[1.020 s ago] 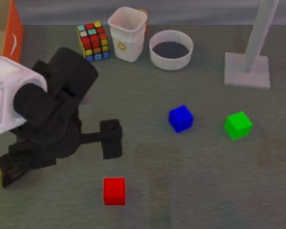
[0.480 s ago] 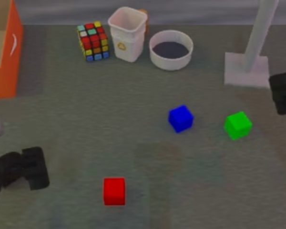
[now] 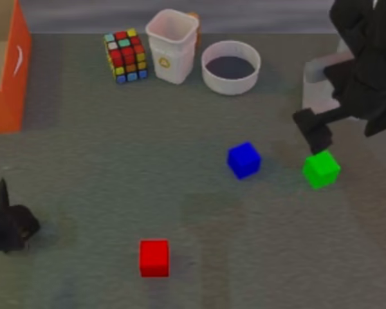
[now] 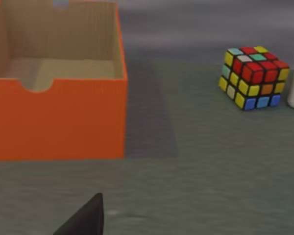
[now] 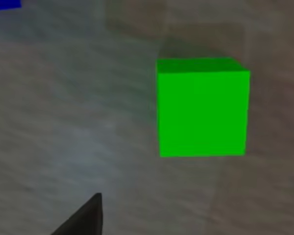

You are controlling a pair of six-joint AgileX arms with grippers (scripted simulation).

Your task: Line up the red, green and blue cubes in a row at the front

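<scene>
The red cube (image 3: 154,257) lies near the front, left of centre. Farther back are the blue cube (image 3: 244,159) in the middle and the green cube (image 3: 321,168) to its right. My right gripper (image 3: 314,136) hangs open just behind the green cube, apart from it. The right wrist view shows the green cube (image 5: 202,110) close ahead, one dark fingertip (image 5: 85,220) and a sliver of the blue cube (image 5: 2,4). My left gripper (image 3: 9,225) is parked open at the table's left edge, holding nothing. In its wrist view only one fingertip (image 4: 85,220) shows.
Along the back stand an orange open box (image 3: 3,96) (image 4: 54,117), a multicoloured puzzle cube (image 3: 125,56) (image 4: 253,77), a white bin (image 3: 172,45) and a white bowl (image 3: 209,77). A white stand base (image 3: 316,96) at the back right is partly hidden by the right arm.
The left arm has pulled away from the red cube to the left edge. The right arm has come in from the right edge to just behind the green cube.
</scene>
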